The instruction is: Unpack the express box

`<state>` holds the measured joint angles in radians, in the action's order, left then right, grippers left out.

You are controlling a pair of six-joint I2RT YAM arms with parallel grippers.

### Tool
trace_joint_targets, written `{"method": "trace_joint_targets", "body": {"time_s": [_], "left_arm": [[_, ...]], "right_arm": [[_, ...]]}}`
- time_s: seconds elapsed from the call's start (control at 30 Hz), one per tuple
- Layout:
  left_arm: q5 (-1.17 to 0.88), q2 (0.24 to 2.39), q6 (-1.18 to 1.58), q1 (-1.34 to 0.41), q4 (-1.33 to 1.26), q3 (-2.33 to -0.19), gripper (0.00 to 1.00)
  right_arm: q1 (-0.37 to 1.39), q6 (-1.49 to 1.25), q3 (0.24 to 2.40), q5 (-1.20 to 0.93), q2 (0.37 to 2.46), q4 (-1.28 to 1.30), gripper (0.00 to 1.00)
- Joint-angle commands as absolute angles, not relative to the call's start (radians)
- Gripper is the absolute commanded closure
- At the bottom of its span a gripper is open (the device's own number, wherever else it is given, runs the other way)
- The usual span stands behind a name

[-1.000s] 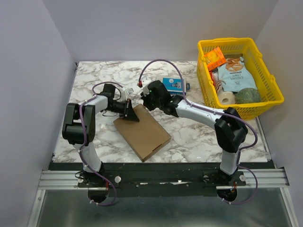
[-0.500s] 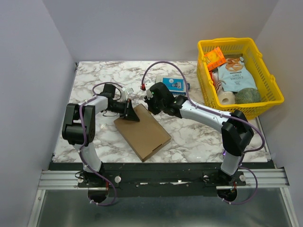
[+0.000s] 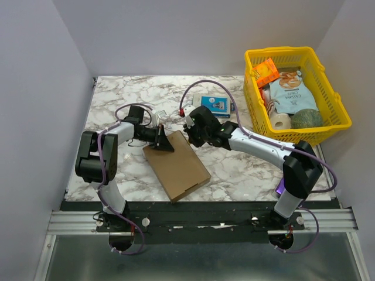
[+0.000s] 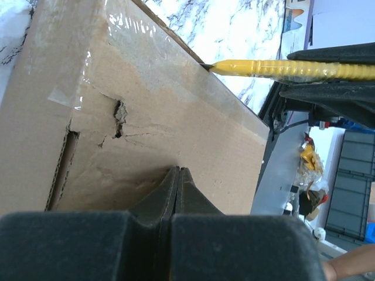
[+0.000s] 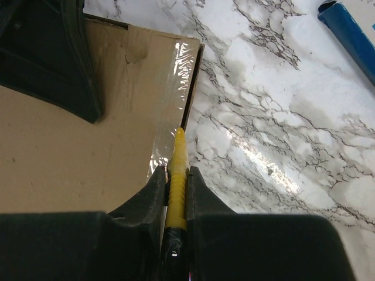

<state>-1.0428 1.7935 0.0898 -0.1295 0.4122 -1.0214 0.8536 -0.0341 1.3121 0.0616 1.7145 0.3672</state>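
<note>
Nearest the arm bases, the express box (image 3: pixel 176 165) lies flat and skewed on the marble table (image 3: pixel 243 170). Its lid is down, and its far end sits under both pincers

The left pincer (image 3: pixel 162 143) has its fingers pressed together with nothing between them, and its tips rest on the box's top near the middle of its far end. Just ahead of those tips the cardboard shows a small torn patch (image 4: pixel 120 111)

The right pincer (image 5: pixel 176 175) stands close to the right of the left one without touching it. It pinches a yellow-handled tool (image 5: pixel 178 149) that juts out past its fingertips. The thin tip of the tool meets the seam along the box's far right edge, where a strip of clear tape (image 5: pixel 181 64) runs over the cardboard

Beyond the right pincer and a little to its right, a blue box with a white label (image 3: pixel 214 105) lies on the marble, apart from the pincer and from the express box

Well off to the right pincer's right and farther back, a yellow basket (image 3: pixel 316 136) stands at the table's edge. It holds a blue chips bag (image 3: pixel 291 93), an orange packet (image 3: pixel 265 72), a white roll and a greenish ball of twine (image 3: pixel 306 119)
</note>
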Motion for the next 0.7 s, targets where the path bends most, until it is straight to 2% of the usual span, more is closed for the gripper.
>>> {"method": "trace_joint_targets", "body": {"time_s": [0.0, 0.03, 0.2, 0.3, 0.47, 0.67], "left_arm": [[-0.960, 1.708, 0.103, -0.117, 0.295, -1.000, 0.95], [-0.975, 1.678, 0.110, -0.117, 0.272, -1.000, 0.88], [-0.997, 1.522, 0.033, -0.117, 0.307, -0.999, 0.82], [-0.954, 1.503, 0.035, -0.118, 0.341, -0.964, 0.84], [-0.896, 1.470, 0.167, -0.126, 0.207, -0.850, 0.90], [-0.884, 1.592, 0.221, -0.133, 0.126, -0.827, 0.99]], "right_arm": [[0.876, -0.009, 1.345, 0.038, 1.721, 0.442, 1.00], [0.876, 0.023, 1.362, 0.040, 1.747, 0.442, 1.00], [0.877, 0.070, 1.495, 0.008, 1.841, 0.457, 0.99], [0.876, 0.077, 1.558, -0.031, 1.907, 0.474, 1.00], [0.877, 0.089, 1.713, -0.029, 1.996, 0.472, 1.00], [0.877, 0.115, 1.744, -0.026, 2.005, 0.511, 1.00]]}}
